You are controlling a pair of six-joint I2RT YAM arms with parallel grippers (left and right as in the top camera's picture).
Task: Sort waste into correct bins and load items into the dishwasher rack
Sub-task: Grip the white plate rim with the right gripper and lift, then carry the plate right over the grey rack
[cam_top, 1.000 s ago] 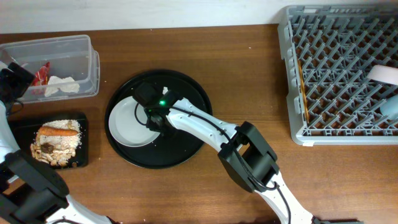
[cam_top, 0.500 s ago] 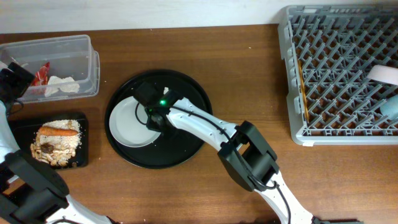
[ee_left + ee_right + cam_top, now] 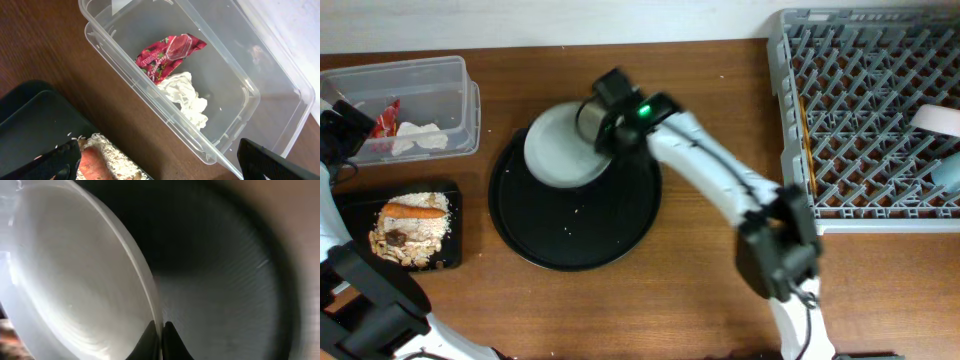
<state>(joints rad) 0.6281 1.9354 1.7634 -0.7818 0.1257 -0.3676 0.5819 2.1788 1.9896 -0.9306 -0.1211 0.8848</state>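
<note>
At the table's left edge we see our left end effector (image 3: 159, 146), its fingers apart, above the clear tub (image 3: 235, 85). Mid-table, our right end effector (image 3: 160, 330) clamps the rim of the white plate (image 3: 558, 148), holding it over the far side of the round black tray (image 3: 575, 225).

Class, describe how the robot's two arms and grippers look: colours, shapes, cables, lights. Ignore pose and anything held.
Both arms are glossy white tubular links joined by boxy black joint housings: right arm, left arm. A thin dark cable runs along the right arm, and a green light glows near its wrist. The left gripper has black, wedge-shaped fingers.
</note>
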